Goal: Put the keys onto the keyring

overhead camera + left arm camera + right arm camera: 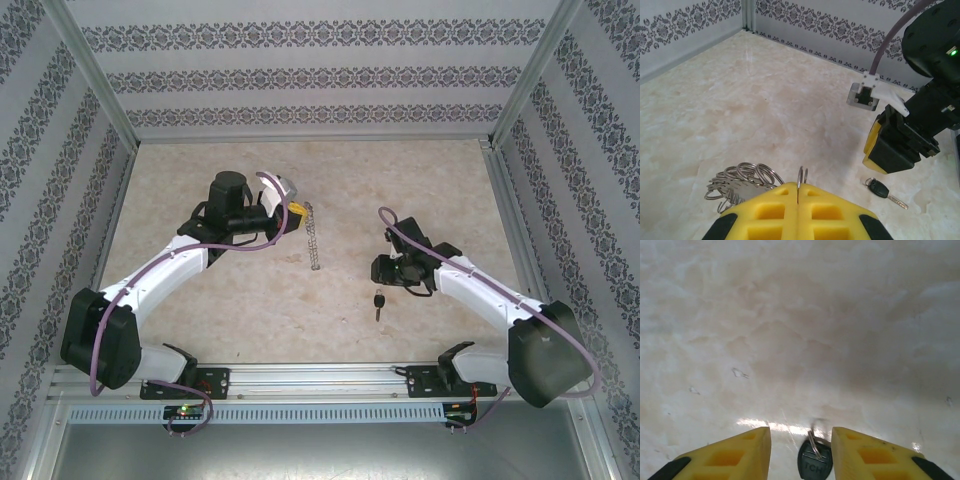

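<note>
left gripper: clamped on large silver hoop keyring | right gripper: jaws apart still above and short of small black-headed silver key on beige marbled table

A lab robot cell: the marble-look table is boxed in by aluminium frame posts and pattern-papered panels. The left arm and right arm are bolted to a metal rail at its near edge.

Left arm reaches to mid-table, left gripper pinched tight on the keyring; right arm bends inward, right gripper pointing down, jaws apart.
</note>
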You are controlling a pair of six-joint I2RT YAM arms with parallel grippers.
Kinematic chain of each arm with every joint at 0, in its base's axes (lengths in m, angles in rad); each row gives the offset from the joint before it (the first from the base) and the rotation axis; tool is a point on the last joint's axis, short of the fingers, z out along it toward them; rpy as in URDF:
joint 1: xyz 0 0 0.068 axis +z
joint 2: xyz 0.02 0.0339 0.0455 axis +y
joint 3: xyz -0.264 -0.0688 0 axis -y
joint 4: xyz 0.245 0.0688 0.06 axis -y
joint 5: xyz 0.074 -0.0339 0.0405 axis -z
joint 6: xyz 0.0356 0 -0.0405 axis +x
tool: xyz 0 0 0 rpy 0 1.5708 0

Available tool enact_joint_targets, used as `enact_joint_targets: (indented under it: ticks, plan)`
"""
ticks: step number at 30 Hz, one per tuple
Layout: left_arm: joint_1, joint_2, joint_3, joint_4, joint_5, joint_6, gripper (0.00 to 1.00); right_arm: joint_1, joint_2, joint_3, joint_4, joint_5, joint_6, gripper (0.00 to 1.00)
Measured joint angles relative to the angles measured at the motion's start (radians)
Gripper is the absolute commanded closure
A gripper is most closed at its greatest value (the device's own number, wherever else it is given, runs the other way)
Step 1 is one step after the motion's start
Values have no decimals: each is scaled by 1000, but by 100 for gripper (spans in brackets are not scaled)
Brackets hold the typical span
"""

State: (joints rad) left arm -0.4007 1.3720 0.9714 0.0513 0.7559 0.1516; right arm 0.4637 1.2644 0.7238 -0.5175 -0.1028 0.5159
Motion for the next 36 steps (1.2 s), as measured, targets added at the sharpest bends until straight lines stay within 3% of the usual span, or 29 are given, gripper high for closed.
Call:
enact_joint_targets:
  ticks: [12,30,34,36]
  plan:
    - [-5,0,8,-21,22,-3,100,56,113,-1,-17,10,-19,69]
    - [-5,0,22,-23,31,-10,100,58,133,-33,-1,10,-19,78]
    - [-5,0,22,-23,37,-14,100,58,149,-33,6,10,-20,86]
    - [-5,0,23,-23,37,-16,100,58,153,-34,10,10,-25,96]
